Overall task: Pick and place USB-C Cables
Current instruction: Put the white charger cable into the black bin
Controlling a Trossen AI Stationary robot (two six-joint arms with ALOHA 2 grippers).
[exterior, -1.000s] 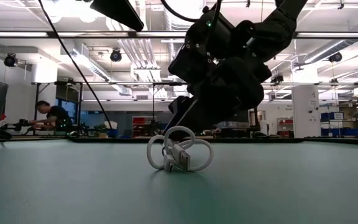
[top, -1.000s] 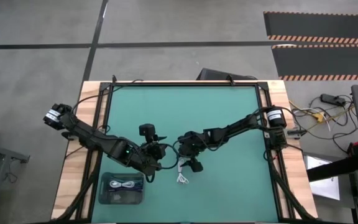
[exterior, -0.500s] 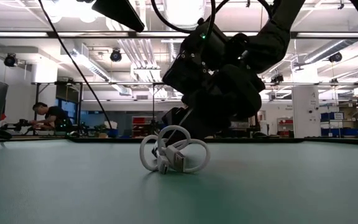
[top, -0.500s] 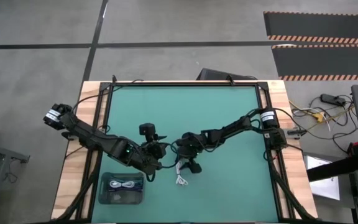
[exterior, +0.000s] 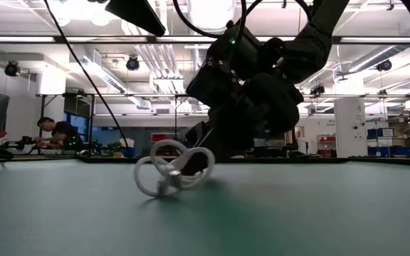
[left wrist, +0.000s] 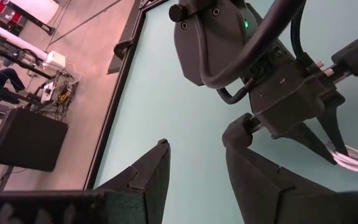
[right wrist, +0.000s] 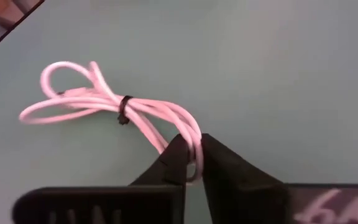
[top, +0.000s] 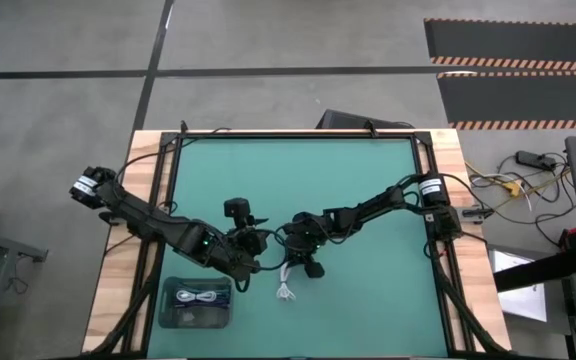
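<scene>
A white USB-C cable (right wrist: 98, 102), coiled and bound by a dark tie, lies near the table's middle front (top: 286, 290). My right gripper (right wrist: 192, 158) is shut on one looped end of it, and shows in the low view (exterior: 199, 161) behind the cable (exterior: 164, 174). My left gripper (left wrist: 197, 171) hovers open just to the left of it (top: 259, 262), holding nothing. A second white cable (top: 194, 296) lies inside the dark bin (top: 168, 312). My right gripper pinches the looped end (right wrist: 189, 138) of the white bundle between its two fingertips, several strands together. The fingers slant down from the table's far right. The held end is raised a little, and the bundle tilts with its free loops (exterior: 146, 186) on the table.
The dark bin stands at the table's near left corner. The two arms' grippers are close together above the mat's middle front. Green mat (top: 368, 300) lies bare to the right and at the far side. A person sits in the room far behind the table (exterior: 59, 135).
My right gripper has shut on the white cable's end. The bundle, which already lay on the mat, has swung and slid a little toward the table's near left; its free loops still lean on the mat.
</scene>
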